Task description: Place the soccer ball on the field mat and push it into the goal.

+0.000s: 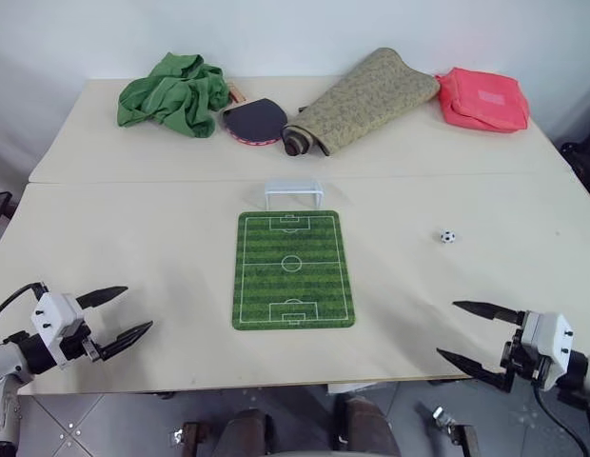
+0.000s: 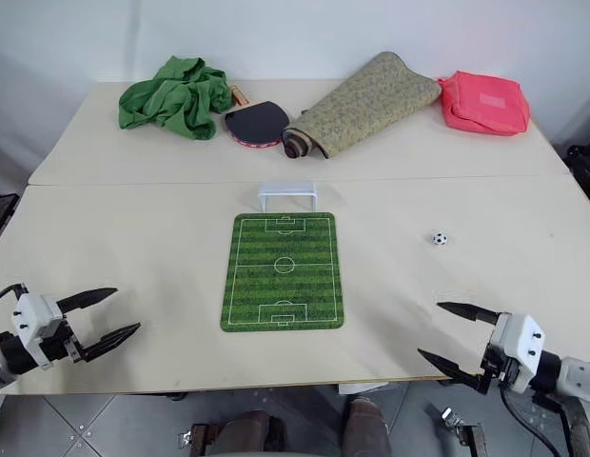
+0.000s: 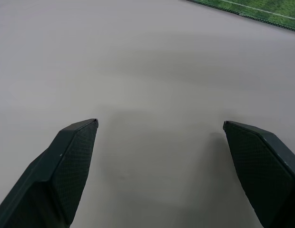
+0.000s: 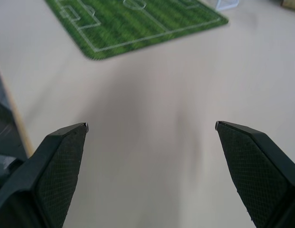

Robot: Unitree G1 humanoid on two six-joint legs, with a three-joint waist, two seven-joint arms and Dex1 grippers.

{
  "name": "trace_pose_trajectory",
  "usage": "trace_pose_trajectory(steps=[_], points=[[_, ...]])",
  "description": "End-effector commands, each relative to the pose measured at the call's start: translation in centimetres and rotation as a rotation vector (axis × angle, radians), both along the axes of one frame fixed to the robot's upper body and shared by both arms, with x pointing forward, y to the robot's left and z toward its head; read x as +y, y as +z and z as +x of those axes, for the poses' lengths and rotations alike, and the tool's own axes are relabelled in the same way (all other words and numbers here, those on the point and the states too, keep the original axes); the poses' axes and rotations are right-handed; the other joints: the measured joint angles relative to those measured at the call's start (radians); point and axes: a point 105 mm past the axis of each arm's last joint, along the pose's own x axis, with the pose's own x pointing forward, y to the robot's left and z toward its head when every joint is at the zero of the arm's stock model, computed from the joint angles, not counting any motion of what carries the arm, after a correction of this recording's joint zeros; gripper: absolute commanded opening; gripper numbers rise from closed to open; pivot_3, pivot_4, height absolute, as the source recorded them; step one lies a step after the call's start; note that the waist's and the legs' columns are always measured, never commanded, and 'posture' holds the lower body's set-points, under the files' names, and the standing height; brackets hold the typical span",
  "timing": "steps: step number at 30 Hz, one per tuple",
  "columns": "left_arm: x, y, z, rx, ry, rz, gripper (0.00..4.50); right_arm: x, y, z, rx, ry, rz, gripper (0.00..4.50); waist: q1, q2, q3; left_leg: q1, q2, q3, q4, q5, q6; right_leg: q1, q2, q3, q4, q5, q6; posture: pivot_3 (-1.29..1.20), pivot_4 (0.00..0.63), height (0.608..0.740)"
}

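The green field mat (image 1: 293, 269) with white pitch lines lies flat at the table's centre. At its far end stands the small white goal (image 1: 294, 194). The tiny black-and-white soccer ball (image 1: 448, 236) rests on the bare table to the right of the mat. My left gripper (image 1: 127, 312) hovers open at the near left edge of the table, nothing between its fingers. My right gripper (image 1: 462, 331) hovers open at the near right edge, well short of the ball. The right wrist view shows the mat (image 4: 133, 21) ahead of the open fingers.
Along the far side of the table lie a crumpled green cloth (image 1: 173, 93), a dark paddle (image 1: 254, 121), a rolled patterned mat (image 1: 360, 100) and a pink pouch (image 1: 482, 99). A seam (image 1: 133, 181) crosses the table behind the goal.
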Motion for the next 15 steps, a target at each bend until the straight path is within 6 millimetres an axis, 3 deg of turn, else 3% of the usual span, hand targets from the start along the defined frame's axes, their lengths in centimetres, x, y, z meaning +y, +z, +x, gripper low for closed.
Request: trace_pose_trajectory(steps=[1,4,9,13,15], points=[[-0.2,0.7,-0.3,-0.02,-0.019,0.002,4.5,0.3,0.9,0.1,-0.028,0.017,0.009,4.48,0.002,0.0,0.0,0.0,0.0,0.0,0.0,0.0,0.0,0.0,0.0,0.0,0.0,0.0,0.0,0.0,0.15,0.74],[-1.2,2.0,0.0,-0.029,-0.058,-0.093,4.5,0.2,1.6,0.5,-0.053,-0.023,0.05,4.48,0.005,0.0,0.0,0.0,0.0,0.0,0.001,0.0,0.0,0.0,0.0,0.0,0.0,0.0,0.0,0.0,0.15,0.74],[-4.0,6.7,1.3,-0.106,-0.203,-0.279,4.5,-1.5,3.5,0.7,-0.131,-0.211,0.14,4.48,0.021,0.0,0.0,0.0,0.0,-0.004,0.001,0.0,0.0,0.0,0.0,0.0,0.001,0.0,0.0,0.0,0.15,0.74],[-9.0,9.1,2.1,-0.105,-0.39,-0.333,4.5,-6.4,5.3,0.4,-0.237,-0.485,0.182,4.48,0.028,0.0,0.0,0.0,-0.001,-0.005,0.001,0.0,0.0,0.0,0.0,0.001,0.001,0.0,0.0,0.0,0.15,0.74],[-10.8,9.6,2.4,-0.106,-0.464,-0.333,4.5,-8.4,4.8,-0.1,-0.237,-0.582,0.18,4.48,0.027,0.0,0.0,0.0,-0.001,-0.005,0.001,0.0,0.0,0.0,0.0,0.001,0.001,0.0,0.0,0.0,0.15,0.74]])
